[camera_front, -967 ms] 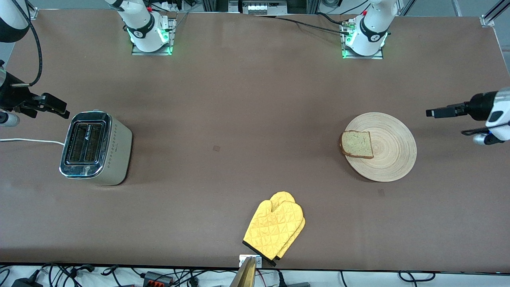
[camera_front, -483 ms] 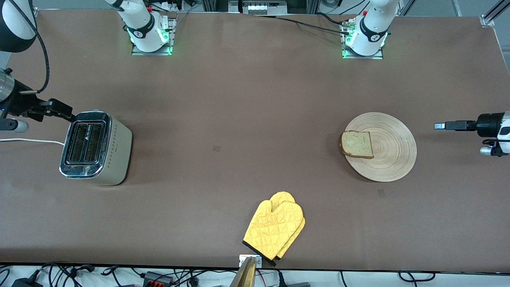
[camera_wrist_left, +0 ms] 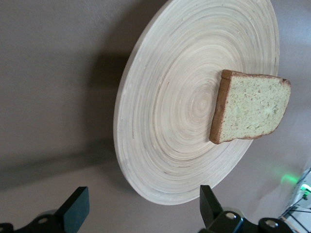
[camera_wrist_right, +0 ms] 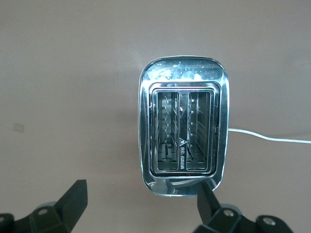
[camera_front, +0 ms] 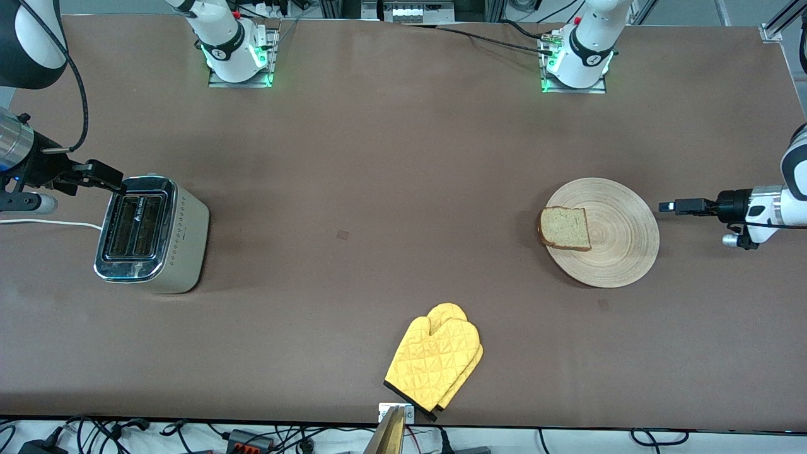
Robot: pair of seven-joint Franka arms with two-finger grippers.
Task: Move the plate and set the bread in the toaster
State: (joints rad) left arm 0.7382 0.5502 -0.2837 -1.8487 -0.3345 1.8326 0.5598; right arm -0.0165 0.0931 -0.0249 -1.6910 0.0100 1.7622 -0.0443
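The round light-wood plate [camera_front: 608,234] lies toward the left arm's end of the table, and also shows in the left wrist view [camera_wrist_left: 180,126]. The bread slice [camera_front: 565,228] lies flat on the plate's edge that faces the table's middle; it shows in the left wrist view too [camera_wrist_left: 250,112]. My left gripper [camera_front: 669,206] is open and empty, low beside the plate's outer rim. The toaster [camera_front: 151,233] stands at the right arm's end, both slots empty [camera_wrist_right: 183,131]. My right gripper [camera_front: 108,180] is open and empty at the toaster's end.
A yellow oven mitt [camera_front: 436,362] lies near the table's front edge, at the middle. The toaster's white cord [camera_front: 50,222] runs off the right arm's end of the table.
My left gripper has come down and moved in toward the plate's rim. My right gripper has moved in to the toaster's end. Plate, bread and toaster have not moved.
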